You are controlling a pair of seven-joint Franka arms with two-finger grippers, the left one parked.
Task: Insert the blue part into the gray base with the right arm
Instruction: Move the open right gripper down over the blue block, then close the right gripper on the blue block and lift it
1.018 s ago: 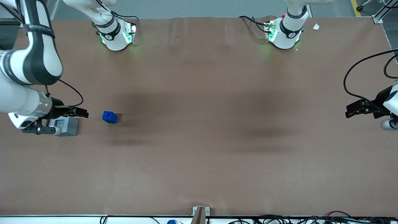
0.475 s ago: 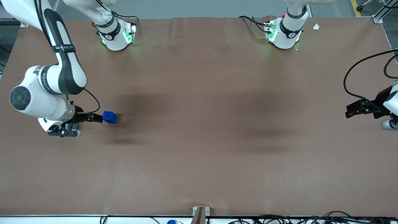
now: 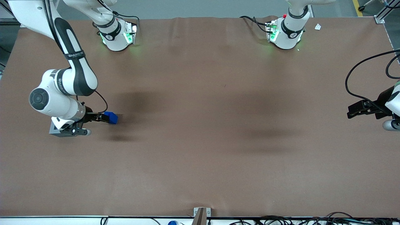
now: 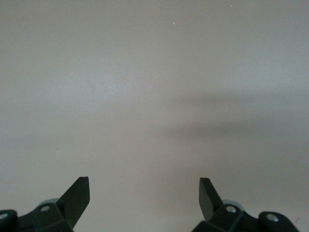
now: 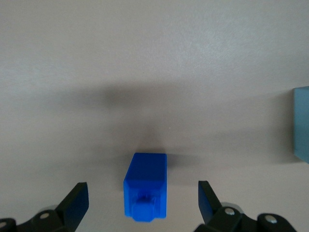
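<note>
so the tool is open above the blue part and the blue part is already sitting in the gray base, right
Not quite. The tool is open above the blue part, but the blue part is not in the gray base. The right wrist view shows it lying on the bare table, apart from the base, with open table between them.

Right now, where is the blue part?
The blue part lies on the table toward the working arm's end, beside the gray base. The right wrist view shows it between the open gripper's fingers, not yet gripped.
</note>
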